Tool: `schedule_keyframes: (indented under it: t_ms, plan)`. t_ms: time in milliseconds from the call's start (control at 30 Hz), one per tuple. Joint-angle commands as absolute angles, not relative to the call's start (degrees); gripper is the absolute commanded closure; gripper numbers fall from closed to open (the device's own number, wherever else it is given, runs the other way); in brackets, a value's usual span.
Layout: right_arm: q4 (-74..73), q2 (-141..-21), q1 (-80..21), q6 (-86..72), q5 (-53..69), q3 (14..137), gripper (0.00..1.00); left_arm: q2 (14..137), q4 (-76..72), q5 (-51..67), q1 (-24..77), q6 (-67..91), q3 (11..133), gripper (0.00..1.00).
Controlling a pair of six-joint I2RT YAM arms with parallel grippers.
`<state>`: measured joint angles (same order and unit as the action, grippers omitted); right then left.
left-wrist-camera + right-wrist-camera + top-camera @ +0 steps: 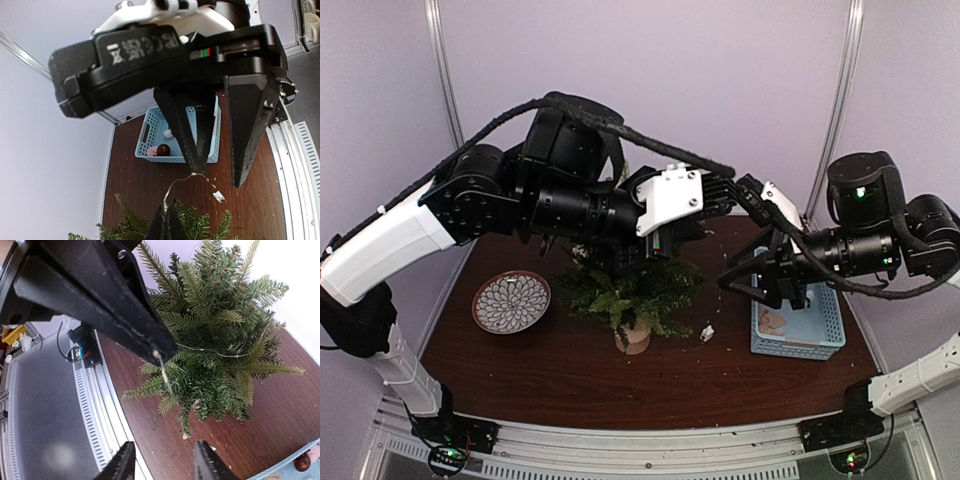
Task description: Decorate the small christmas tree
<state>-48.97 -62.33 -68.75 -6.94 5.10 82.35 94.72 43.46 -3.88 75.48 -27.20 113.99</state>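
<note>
A: Where's the small christmas tree?
B: On the table, under the left gripper. The wrist views show its jaws pinched on a thin wire.
A: The right gripper?
B: Jaws parted, gripping nothing, by the basket.

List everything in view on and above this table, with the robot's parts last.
tree: one, green, table centre
wire: one, thin and pale, draped over the tree
plate: one, brown rim with a white pattern, left of the tree
basket: one, light blue, right of the tree
ball: one, dark red, inside the basket
white scrap: one, between tree and basket
table: one, dark brown
left gripper: black, shut on the wire
right gripper: black, open
</note>
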Motion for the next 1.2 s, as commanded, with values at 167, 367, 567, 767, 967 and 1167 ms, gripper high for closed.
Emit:
schedule_keyframes:
  t_ms: [167,367,567,767,967,1167]
  plan:
    - [-45.12,-57.84,-68.84,-8.44,1.15,78.32,0.32,93.7,39.99,-2.74,74.12,-25.93,114.17,1.0]
    - [-43.72,-55.49,-68.89,-8.74,0.26,75.7,0.17,93.69,39.99,-2.48,73.71,-25.42,114.17,1.0]
    - [-42.32,-51.68,-68.82,-9.21,-2.81,71.16,0.05,94.07,39.64,-2.21,73.23,-24.79,114.95,1.0]
    - [-38.83,-43.96,-68.84,-10.65,-5.33,62.59,0.05,94.56,39.48,-2.42,72.65,-23.56,116.18,1.0]
    - [-34.6,-41.01,-68.84,-8.99,-5.66,54.8,0.13,94.48,38.2,-2.71,72.26,-21.86,116.34,1.0]
    - [-27.02,-43.88,-68.82,-7.14,-1.04,48.88,0.29,94.32,37.8,-2.76,72.15,-21.14,117.06,1.0]
